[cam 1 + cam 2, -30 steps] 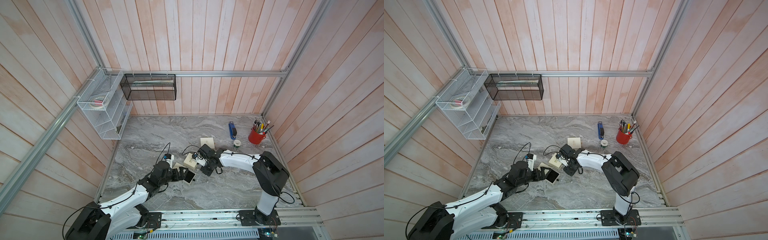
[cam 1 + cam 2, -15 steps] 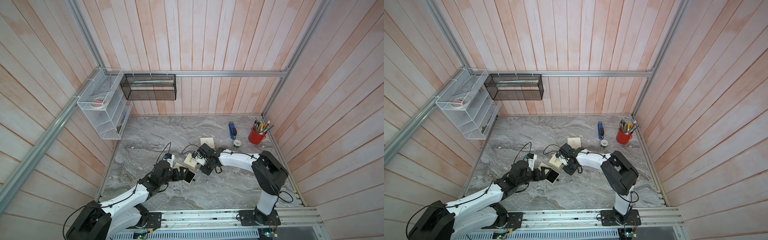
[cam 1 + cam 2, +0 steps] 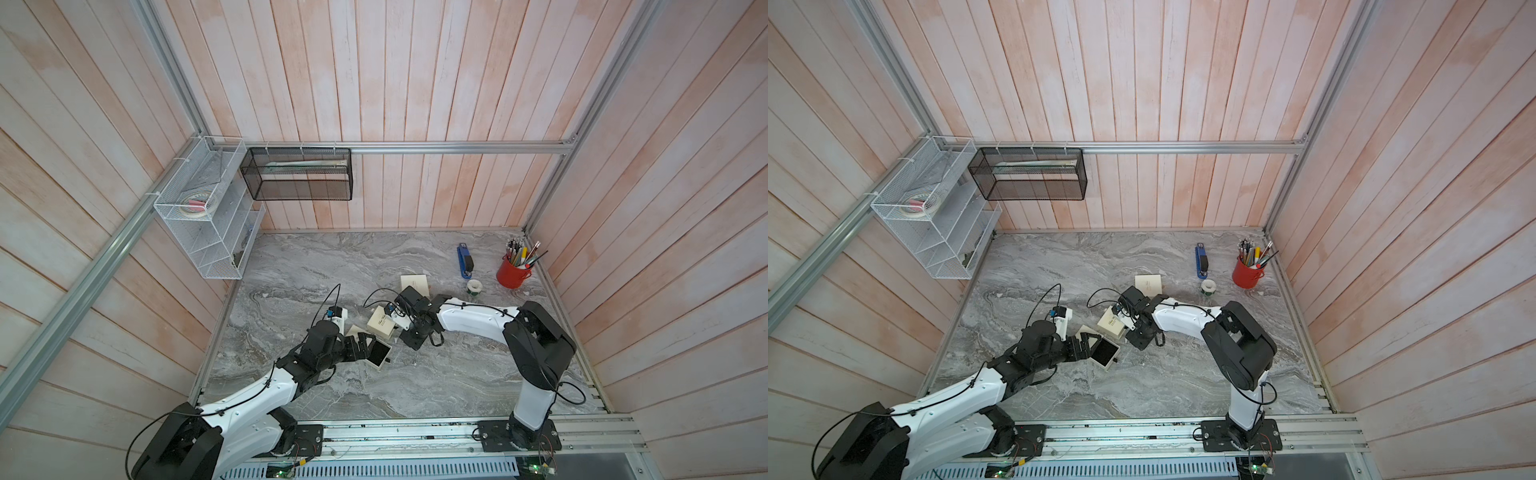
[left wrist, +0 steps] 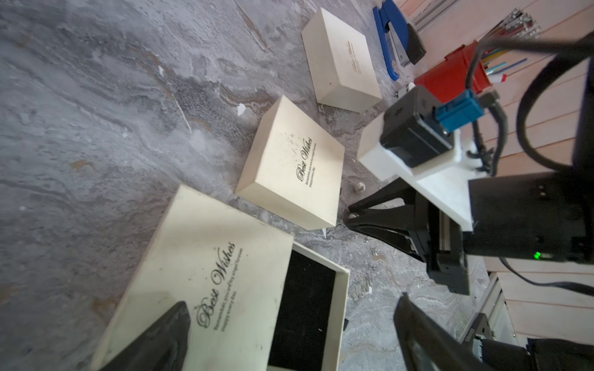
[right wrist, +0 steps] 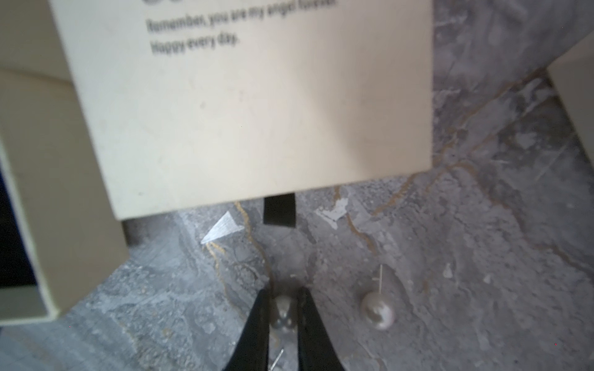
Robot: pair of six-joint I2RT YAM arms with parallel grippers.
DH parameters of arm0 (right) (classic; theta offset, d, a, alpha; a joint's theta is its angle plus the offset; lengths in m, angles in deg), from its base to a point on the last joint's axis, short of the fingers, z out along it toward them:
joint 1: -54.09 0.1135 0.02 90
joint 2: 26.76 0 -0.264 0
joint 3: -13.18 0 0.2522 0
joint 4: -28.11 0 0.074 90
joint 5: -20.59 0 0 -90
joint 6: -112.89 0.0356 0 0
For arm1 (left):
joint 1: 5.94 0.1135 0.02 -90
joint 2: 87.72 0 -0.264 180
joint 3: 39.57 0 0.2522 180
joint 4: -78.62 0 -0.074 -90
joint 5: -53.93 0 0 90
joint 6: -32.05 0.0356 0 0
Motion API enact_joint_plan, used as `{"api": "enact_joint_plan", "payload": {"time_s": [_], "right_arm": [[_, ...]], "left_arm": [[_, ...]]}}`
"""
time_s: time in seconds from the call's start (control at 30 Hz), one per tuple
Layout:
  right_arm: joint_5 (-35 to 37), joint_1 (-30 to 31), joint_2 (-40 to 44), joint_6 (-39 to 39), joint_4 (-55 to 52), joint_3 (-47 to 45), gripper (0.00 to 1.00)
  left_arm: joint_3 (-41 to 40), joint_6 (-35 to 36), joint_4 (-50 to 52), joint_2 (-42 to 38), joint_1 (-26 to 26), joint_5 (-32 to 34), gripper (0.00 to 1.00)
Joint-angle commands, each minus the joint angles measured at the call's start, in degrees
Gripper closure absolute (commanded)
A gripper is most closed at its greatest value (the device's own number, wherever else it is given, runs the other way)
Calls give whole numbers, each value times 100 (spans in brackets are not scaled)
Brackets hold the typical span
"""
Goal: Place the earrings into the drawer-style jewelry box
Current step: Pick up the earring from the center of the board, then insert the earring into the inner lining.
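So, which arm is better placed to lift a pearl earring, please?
Right. The right gripper is closed around one white pearl earring on the grey marble table; the left gripper hangs open at the cream drawer-style box, away from it.

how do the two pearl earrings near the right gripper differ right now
The gripped earring sits pinched between the fingertips of the right gripper; the free earring lies beside it, touched by nothing. The free earring's post points toward the cream box; the gripped earring's pokes the opposite way, partly hidden. Both are round glossy pale pearls on thin posts, resting on the marble table.
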Motion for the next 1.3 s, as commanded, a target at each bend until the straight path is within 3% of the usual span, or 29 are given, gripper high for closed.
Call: {"api": "enact_joint_plan", "payload": {"time_s": [0.0, 0.2, 0.57, 0.93, 1.03, 1.1, 1.27], "right_arm": [[22, -30, 430, 262, 85, 117, 100], [-39, 320, 1345, 699, 1175, -225, 100], [-237, 465, 2340, 1884, 4761, -1941, 100], [487, 1037, 2491, 1607, 6320, -2925, 100], [512, 1290, 2366, 1069, 7080, -3261, 100], [387, 1395, 2251, 763, 7529, -3463, 100], [-276, 1412, 1915, 874, 7788, -3560, 100]], "left_arm": [[211, 99, 207, -205, 319, -137, 0], [594, 387, 629, -208, 704, -292, 0], [1083, 455, 1038, 96, 996, -756, 0], [952, 244, 1123, 215, 1036, -1360, 0], [920, 214, 1164, 259, 1036, -1437, 0], [871, 175, 1140, 271, 1038, -1497, 0], [691, 39, 1043, 237, 1020, -1618, 0]]}}
